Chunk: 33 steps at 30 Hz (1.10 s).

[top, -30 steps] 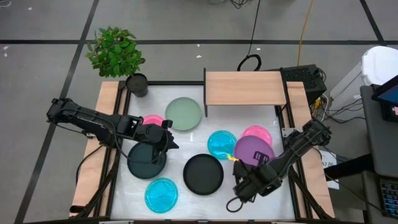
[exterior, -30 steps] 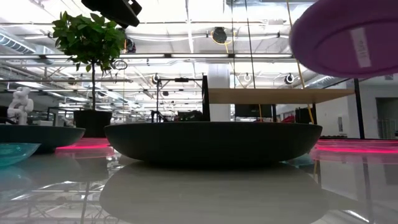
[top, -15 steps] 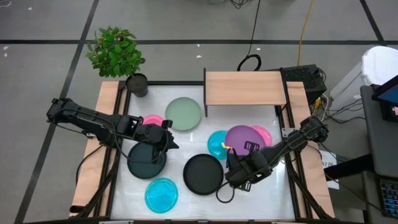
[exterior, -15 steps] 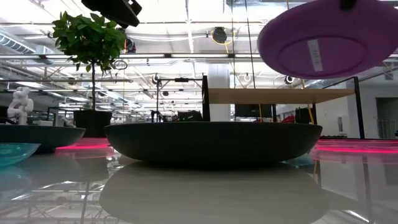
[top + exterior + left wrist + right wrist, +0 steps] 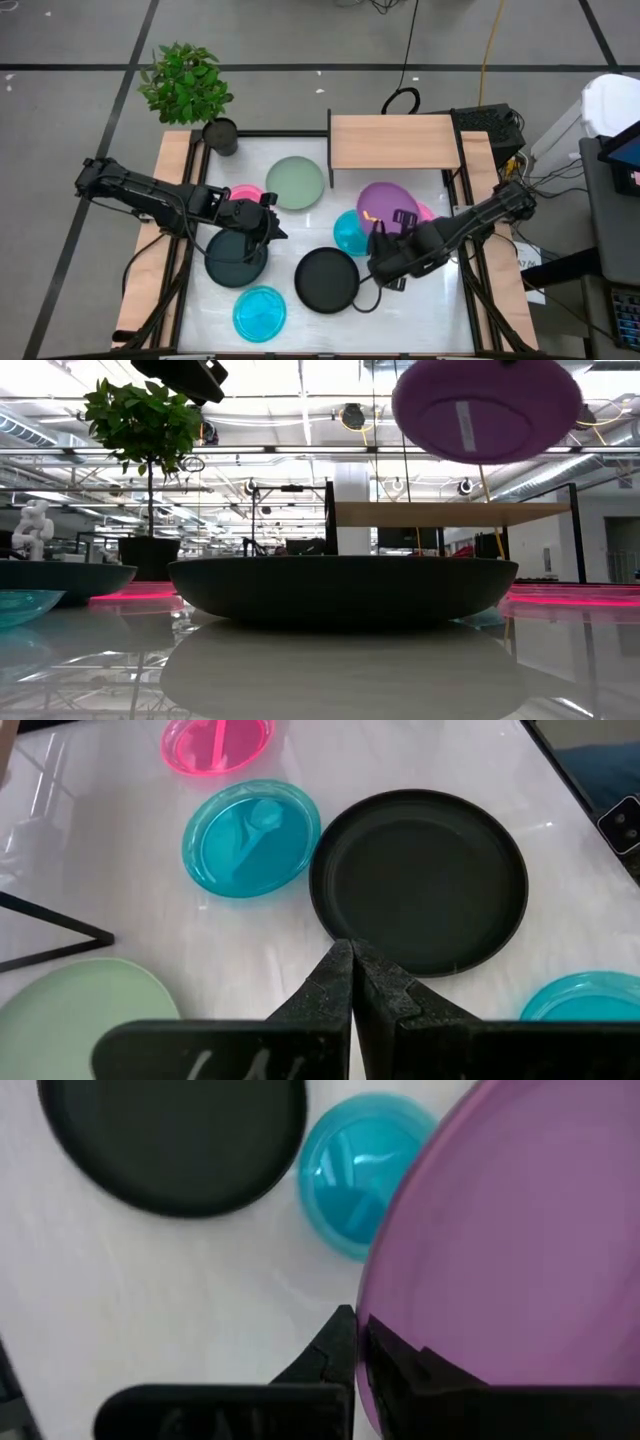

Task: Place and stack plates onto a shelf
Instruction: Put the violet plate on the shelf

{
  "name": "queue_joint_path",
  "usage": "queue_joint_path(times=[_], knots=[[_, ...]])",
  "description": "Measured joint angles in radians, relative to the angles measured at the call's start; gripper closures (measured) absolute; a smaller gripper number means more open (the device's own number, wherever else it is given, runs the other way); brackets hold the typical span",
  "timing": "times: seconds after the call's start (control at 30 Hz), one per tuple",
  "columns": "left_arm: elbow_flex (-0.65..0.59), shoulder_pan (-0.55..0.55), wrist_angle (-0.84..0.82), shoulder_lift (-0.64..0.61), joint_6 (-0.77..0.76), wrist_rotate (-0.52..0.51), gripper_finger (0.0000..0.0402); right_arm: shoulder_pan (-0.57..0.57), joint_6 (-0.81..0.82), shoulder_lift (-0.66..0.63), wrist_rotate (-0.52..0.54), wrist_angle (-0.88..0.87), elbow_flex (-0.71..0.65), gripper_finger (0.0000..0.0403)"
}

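Your right gripper [image 5: 392,222] is clamped on the rim of the purple plate [image 5: 384,204] and holds it in the air. In the low view the purple plate [image 5: 487,407] hangs above the level of the shelf [image 5: 450,513], underside facing the camera. From above, it sits just near of the shelf [image 5: 393,141], over one cyan plate [image 5: 349,232] and a pink plate [image 5: 424,214].

Your left gripper [image 5: 268,226] is at the left side of the table, over the right edge of a black plate [image 5: 236,256]. Its fingers [image 5: 335,990] are pressed together and hold nothing.

On the table you also have:
- a second black plate [image 5: 326,279] at the centre, near side;
- a second cyan plate [image 5: 259,311] at the near left;
- a pale green plate [image 5: 295,183] far left of centre;
- another pink plate [image 5: 244,192] beside it.
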Motion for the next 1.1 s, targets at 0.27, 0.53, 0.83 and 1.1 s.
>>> queue_joint_path(times=[0.27, 0.53, 0.83, 1.1], knots=[[0.0, 0.0, 0.0, 0.0, -0.018, 0.0, 0.0398, -0.101, -0.108, -0.078, 0.051, 0.001, 0.0, 0.0403], [0.0, 0.0, 0.0, 0.0, -0.018, 0.0, 0.0398, -0.247, -0.255, -0.121, 0.051, 0.0, 0.0, 0.0403], [0.0, 0.0, 0.0, 0.0, -0.019, 0.0, 0.0398, -0.38, -0.412, -0.123, 0.057, 0.0, 0.0, 0.0403], [0.0, 0.0, 0.0, 0.0, -0.021, -0.058, 0.0398, -0.424, -0.58, -0.122, 0.091, 0.0, 0.0, 0.0403]])
